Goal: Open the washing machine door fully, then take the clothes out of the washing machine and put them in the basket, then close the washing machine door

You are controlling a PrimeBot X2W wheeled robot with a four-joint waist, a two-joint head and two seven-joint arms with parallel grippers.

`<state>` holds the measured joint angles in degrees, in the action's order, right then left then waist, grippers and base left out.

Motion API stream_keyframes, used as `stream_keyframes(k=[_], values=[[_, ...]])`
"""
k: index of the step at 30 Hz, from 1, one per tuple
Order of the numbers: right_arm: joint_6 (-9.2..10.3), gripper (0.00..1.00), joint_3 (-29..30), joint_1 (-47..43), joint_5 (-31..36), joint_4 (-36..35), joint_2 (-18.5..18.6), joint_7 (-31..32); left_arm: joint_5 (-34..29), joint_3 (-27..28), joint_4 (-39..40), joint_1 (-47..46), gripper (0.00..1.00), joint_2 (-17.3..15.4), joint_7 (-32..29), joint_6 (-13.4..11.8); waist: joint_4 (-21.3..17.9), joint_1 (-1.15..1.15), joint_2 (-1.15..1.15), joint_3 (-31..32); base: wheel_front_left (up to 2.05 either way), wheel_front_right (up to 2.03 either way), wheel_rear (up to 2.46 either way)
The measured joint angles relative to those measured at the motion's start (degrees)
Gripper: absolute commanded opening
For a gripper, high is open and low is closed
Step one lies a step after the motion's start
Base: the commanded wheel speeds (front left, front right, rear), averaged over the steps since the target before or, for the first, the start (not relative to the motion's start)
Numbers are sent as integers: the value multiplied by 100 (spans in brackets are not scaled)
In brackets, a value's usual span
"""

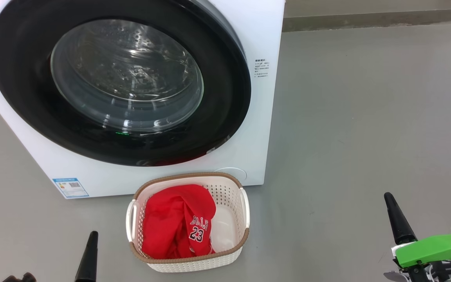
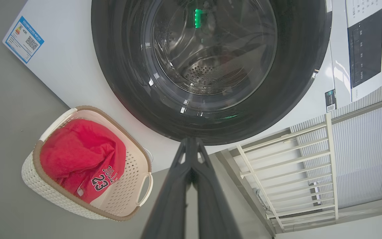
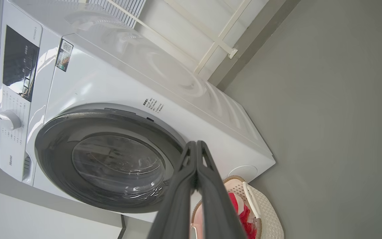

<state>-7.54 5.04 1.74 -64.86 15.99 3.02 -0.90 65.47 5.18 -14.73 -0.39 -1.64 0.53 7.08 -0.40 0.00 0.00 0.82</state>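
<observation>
My left gripper (image 2: 191, 141), right gripper (image 3: 196, 143): clenched empty; black-rimmed door (image 1: 22, 78) shut; clothes (image 1: 170, 223) in basket (image 1: 194, 267) before washer (image 1: 266, 117); right wrist shows dial (image 3: 8, 120).

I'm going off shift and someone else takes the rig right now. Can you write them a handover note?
Left gripper: shut, empty, low left of the basket.
Right gripper: shut, empty, over the floor to the right.
Clothes lie in the basket, on the floor before the washing machine.
Washing machine door looks shut.
Done, it seems: clothes unloaded, door closed.
Left: nothing evident; perhaps confirm the door caught.
</observation>
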Motion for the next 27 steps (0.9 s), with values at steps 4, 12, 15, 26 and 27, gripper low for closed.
stream_keyframes(k=[4, 12, 15, 26, 27], values=[[0, 0, 11, 16, -277, 0, -3, 63, 225, -1, -3, -20, 0, -1, -60, 0, 4, 0, 0, -9, 0, 0, 0], [0, 0, 59, 88, -735, -3, -10, 201, 730, -2, -18, -113, 0, -3, -174, 0, 11, 0, 0, -28, 0, 0, 0], [0, 0, 103, 95, -950, -11, -11, 255, 887, -4, -21, -113, 0, -5, -213, 0, 14, 0, 0, -35, 0, 0, 0], [0, 0, 162, 96, -1630, -12, -21, 436, 1570, -9, -31, -223, 0, -19, -401, 0, 24, 0, 0, -61, 0, 0, 0], [0, 0, 164, 98, -1693, -12, -22, 453, 1615, -9, -31, -223, 0, -20, -405, 0, 25, 0, 0, -64, 0, 0, 0]])
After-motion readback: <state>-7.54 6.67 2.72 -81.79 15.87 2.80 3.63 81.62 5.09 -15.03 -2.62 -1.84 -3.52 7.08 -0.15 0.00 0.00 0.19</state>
